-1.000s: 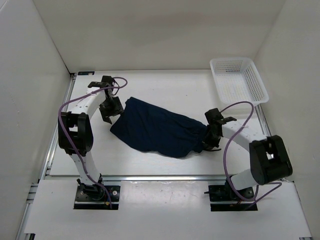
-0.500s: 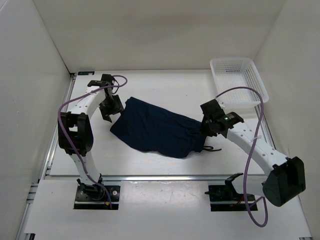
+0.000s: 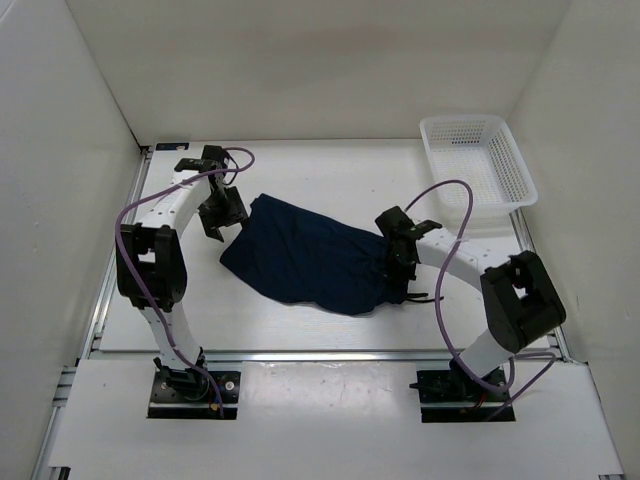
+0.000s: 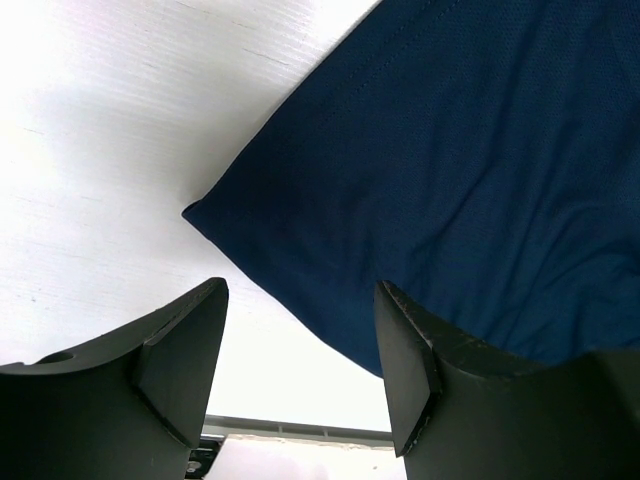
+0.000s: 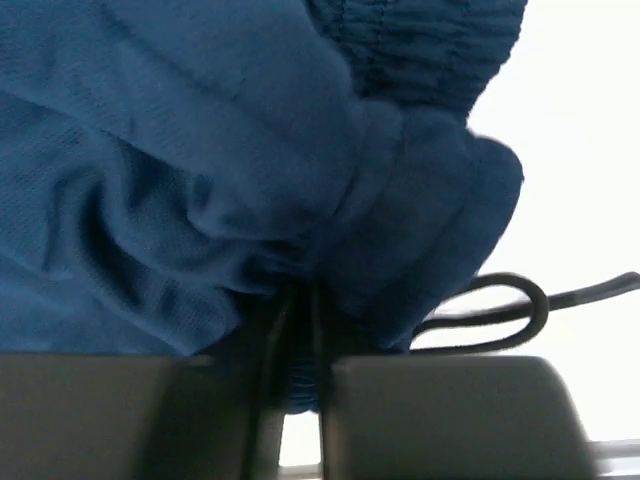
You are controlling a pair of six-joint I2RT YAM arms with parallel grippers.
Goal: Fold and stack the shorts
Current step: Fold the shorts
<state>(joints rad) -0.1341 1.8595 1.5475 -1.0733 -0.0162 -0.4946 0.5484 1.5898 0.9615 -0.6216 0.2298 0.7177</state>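
The right gripper [image 5: 298, 345] was just starting to open over a thin bunched fold of the shorts [image 3: 310, 262] while the left gripper [image 4: 300, 350] gaped empty, so a one-sided pull could have slipped the cloth free

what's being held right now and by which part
The right gripper holds nothing and is just opening at the bunched waistband, near the drawstring; the left gripper holds nothing.

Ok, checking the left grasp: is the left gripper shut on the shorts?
No, the left gripper is open, its jaws wide apart, with the hem of the shorts showing between them.
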